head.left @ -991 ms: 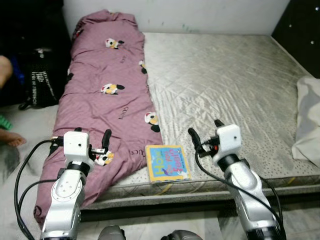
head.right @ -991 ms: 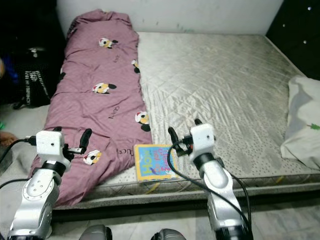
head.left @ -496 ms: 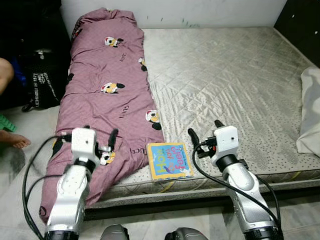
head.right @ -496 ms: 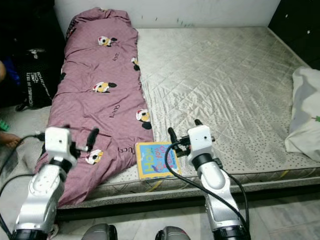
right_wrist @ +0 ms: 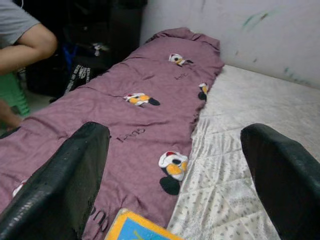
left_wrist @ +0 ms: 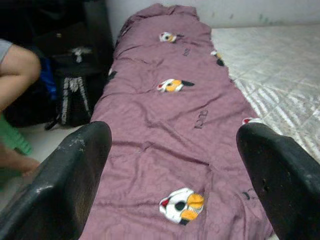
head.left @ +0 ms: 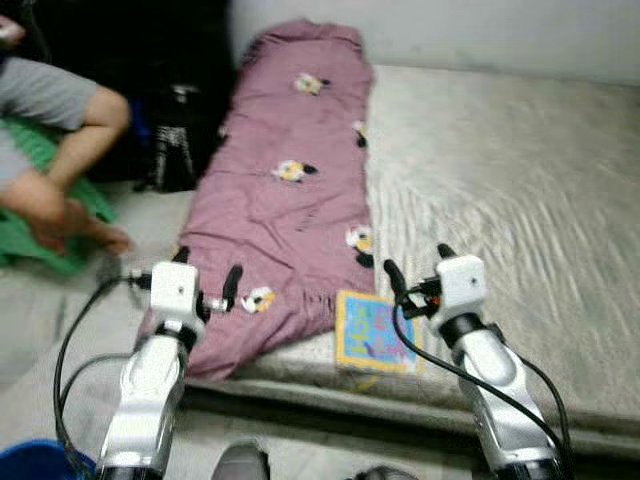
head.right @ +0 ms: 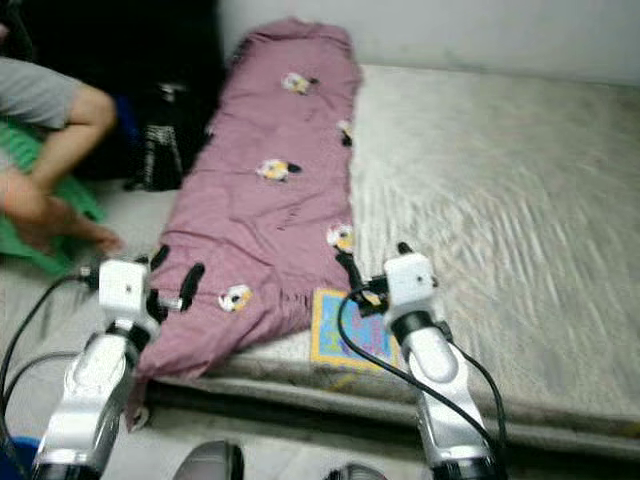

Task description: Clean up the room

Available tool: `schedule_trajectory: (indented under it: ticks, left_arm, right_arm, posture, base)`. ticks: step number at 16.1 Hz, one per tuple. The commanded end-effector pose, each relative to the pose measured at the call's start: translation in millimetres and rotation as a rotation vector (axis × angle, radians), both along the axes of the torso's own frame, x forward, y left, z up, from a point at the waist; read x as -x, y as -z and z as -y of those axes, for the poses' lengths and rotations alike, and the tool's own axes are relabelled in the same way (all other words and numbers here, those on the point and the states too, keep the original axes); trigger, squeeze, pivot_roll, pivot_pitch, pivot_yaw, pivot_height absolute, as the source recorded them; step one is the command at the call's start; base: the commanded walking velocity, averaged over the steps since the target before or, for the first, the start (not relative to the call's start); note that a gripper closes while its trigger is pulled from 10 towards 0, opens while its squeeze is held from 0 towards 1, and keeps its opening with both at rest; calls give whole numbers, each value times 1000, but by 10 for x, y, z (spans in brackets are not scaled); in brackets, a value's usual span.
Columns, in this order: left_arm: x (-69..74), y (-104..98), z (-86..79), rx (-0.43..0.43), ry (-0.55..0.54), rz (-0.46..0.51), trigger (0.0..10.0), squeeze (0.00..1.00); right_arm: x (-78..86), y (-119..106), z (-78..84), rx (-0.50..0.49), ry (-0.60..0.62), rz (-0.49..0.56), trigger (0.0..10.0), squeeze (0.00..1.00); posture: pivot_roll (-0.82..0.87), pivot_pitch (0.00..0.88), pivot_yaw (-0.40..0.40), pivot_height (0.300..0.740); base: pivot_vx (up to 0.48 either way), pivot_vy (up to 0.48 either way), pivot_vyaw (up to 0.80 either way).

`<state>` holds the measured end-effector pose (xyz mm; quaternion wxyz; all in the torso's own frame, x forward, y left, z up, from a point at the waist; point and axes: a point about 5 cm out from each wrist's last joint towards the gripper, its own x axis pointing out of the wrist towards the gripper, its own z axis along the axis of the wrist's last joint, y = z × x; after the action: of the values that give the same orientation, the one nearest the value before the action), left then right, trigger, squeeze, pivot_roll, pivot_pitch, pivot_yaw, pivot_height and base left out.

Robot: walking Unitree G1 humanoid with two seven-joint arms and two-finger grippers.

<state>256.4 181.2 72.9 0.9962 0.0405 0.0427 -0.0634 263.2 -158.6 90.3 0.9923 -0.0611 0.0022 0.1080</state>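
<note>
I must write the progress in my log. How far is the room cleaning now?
Nothing looks done yet. The book lies on the mattress edge, and the purple blanket is spread along its side, hanging over the corner. The left gripper and right gripper are open and hold nothing. Both items remain to tidy.

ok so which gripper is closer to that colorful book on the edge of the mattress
The right gripper is nearer, hovering open well above the book. The left gripper is open over the purple blanket, off to the book's left.
</note>
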Motion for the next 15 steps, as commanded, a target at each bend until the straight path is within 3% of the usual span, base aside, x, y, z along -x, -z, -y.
schedule_trajectory:
  ticks: [1,6,15]
  left_arm:
    - [11,-10,-44,-15,-7,4,10000,0]
    - [9,-26,-37,-6,8,13,10000,0]
    - [43,-23,-52,-4,2,14,10000,0]
  right_arm:
    - [-3,-41,22,1,26,22,10000,0]
    - [-29,-46,123,20,48,21,10000,0]
    - [-43,-38,126,49,15,16,10000,0]
  posture:
    - [-47,47,-33,740]
    - [-44,53,-39,740]
    - [-33,49,-54,740]
  base:
    - [0,0,0]
    - [0,-163,0]
    - [0,-422,0]
